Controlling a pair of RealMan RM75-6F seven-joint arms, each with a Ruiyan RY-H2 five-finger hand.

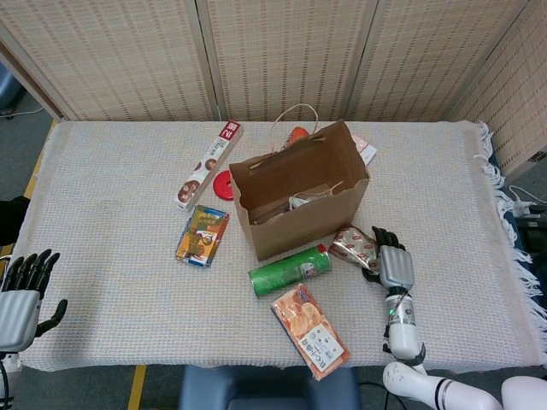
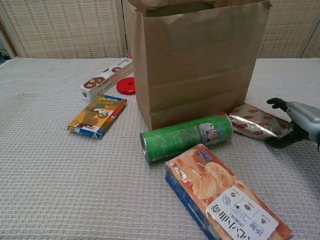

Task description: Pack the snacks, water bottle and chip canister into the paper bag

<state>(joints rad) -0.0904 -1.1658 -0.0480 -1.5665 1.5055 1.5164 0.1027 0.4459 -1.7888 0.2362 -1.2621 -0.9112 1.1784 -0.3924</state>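
The packing looks like it has only begun. The paper bag [image 1: 301, 198] stands open in the middle of the table [image 1: 111, 188], and something is inside it, but I cannot tell what.

Start at the far left. The left hand [image 1: 20, 295] waits by the near corner of the table, far from the bag. Its fingers point up and are spread apart, and it holds nothing.

Next come the snacks to the left of the bag. A long cookie box [image 1: 210, 164] lies there, and a round red lid [image 1: 224, 184] sits just beside the bag's left wall. A small colorful box [image 1: 202, 235] lies a little nearer to the robot.

In front of the bag, the green chip can [image 1: 290, 270] lies on its side, close to the bag's bottom edge. An orange cracker box [image 1: 309, 330] lies in front of the can, near the table's edge.

Behind the bag, something with an orange top [image 1: 297, 134] peeks out. It may be the water bottle, but I cannot be sure. A small white and pink pack [image 1: 365, 150] peeks out behind the bag's right corner too.

To the right of the bag lies a shiny snack pouch [image 1: 353, 245]. The right hand [image 1: 389, 260] is on its right end. The fingers are still open beside the pouch and the thumb is under it, so I think it is starting to grip the pouch. The pouch is tipped up a little on that side.

So most of the things are not packed yet.
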